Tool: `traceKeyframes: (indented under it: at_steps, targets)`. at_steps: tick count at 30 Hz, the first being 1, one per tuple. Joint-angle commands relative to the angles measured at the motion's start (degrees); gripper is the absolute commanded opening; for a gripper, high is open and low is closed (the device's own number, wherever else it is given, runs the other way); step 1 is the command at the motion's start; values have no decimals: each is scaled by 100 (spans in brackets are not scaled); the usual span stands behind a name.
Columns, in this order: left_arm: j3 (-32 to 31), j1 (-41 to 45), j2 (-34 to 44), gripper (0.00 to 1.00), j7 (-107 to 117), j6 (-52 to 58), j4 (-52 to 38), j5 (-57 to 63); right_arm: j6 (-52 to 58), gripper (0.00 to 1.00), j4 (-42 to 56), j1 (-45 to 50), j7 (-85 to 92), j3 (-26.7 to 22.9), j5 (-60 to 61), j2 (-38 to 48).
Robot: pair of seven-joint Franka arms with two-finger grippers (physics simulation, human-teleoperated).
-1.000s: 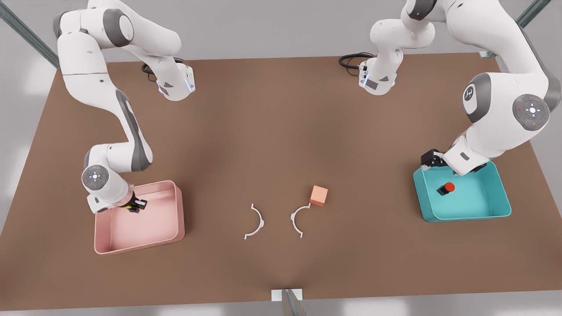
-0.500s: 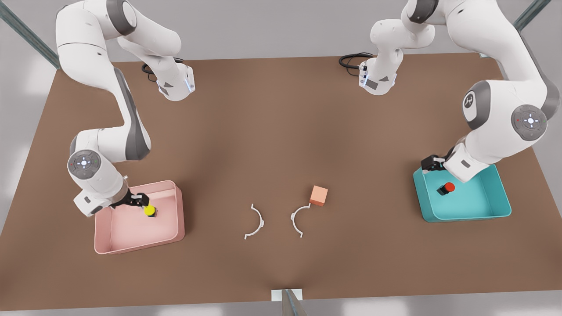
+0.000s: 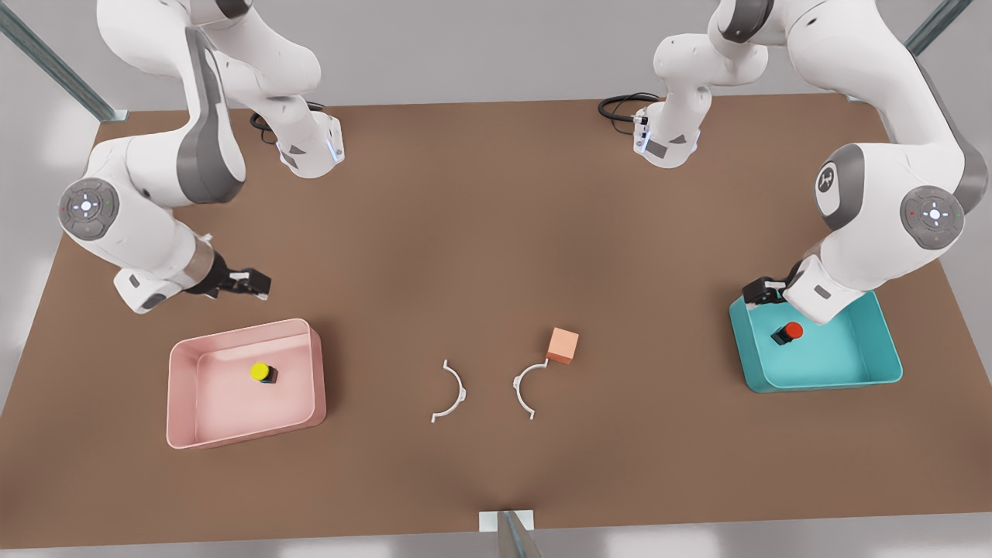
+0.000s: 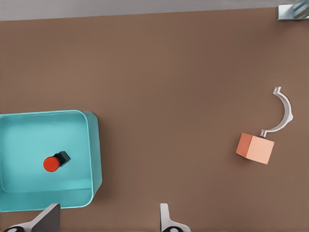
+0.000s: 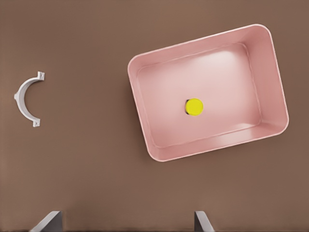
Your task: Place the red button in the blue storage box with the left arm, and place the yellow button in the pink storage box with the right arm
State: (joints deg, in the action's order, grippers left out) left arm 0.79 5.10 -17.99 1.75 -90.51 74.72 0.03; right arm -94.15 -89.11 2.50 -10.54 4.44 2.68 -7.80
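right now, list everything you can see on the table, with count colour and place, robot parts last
red button: one, red cap on black base, lying inside the blue storage box
blue storage box: one, teal-blue, at the front view's right
yellow button: one, yellow cap on black base, inside the pink storage box
pink storage box: one, pale pink, at the front view's left
cube: one, orange-pink, near the table's middle
curved clips: two, white, mid-table; the one at the front view's right touches the cube
table: one, brown
left pincer: open, over the blue box's far corner
right pincer: open, above the table behind the pink box
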Motion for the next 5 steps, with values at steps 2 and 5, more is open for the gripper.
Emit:
traceKeyframes:
  at_steps: [2, 5]
  targets:
    - [0, 0, 15, 100, 159, -11, -2, 6, 397, 100, 157, -47, -10, -40, 276, -11]
    - [0, 17, 6, 100, 159, -37, -2, 15, 406, 100, 175, -118, -18, -40, 268, -2]
